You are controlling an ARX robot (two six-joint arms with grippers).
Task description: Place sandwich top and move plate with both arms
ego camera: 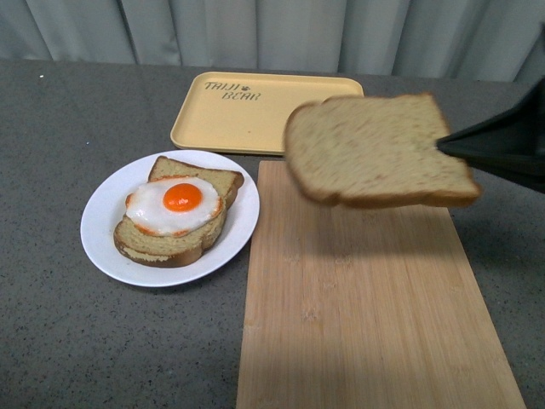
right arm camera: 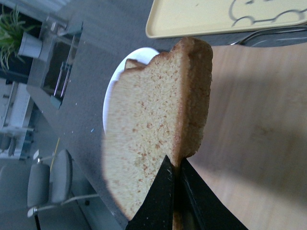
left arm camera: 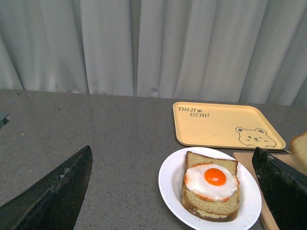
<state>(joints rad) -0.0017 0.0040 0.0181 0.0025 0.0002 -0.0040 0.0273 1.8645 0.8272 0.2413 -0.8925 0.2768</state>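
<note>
- Right end effector (ego camera: 442,145): comes in from the right edge of the counter (ego camera: 77,341). Its jaws are clamped on one crust edge of the sandwich top (ego camera: 379,149). In the right wrist view the two dark fingers (right arm camera: 160,201) pinch the slice with almost no gap.
- Sandwich top: off the surface and held roughly level. It hangs over the far end of the wooden cutting board (ego camera: 366,307), touching neither board nor plate. A soft shadow lies on the board beneath it.
- Plate (ego camera: 100,217): flat on the counter toward the left edge, about mid-depth. Its rim sits just beside the board's left side.
- On the plate: the lower bread slice (ego camera: 153,247) with a fried egg (ego camera: 174,204) on top, yolk up and uncovered.
- Cutting board: runs from the near edge toward the far edge, right of centre.
- Yellow tray (ego camera: 255,119): near the far edge, just beyond the board's far end, with "TAIJI BEAR" printed on it.
- Left end effector (left arm camera: 171,152): jaws spread wide apart and gripping nothing. In the left wrist view the plate shows past them, well apart from both fingers (left arm camera: 57,191).
</note>
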